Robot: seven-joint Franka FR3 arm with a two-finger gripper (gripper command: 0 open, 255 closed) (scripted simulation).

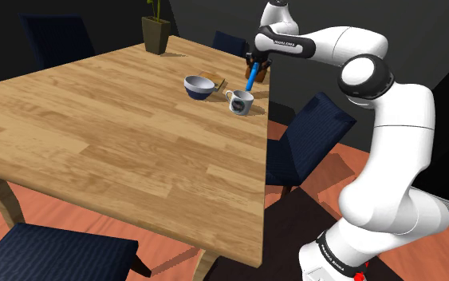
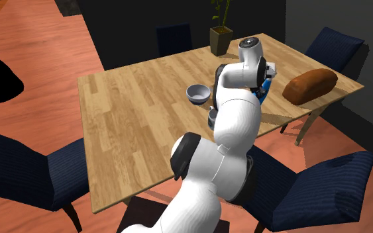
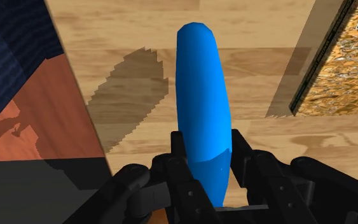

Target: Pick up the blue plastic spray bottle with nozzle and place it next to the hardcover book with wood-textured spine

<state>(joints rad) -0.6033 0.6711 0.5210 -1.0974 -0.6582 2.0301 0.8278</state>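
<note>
Both exterior views (one behind the arm (image 2: 234, 126)) overlook the same table (image 1: 95, 136).

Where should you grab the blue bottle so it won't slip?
Probably near one end, squeezed across its thin width, coming in along its length, as the pincer holds it now. The bottle is long, slim and smooth, so only the thin way fits.

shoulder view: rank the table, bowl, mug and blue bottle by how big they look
1. table, by far the largest
2. bowl and mug: too alike to rank
3. blue bottle, a thin strip
</note>
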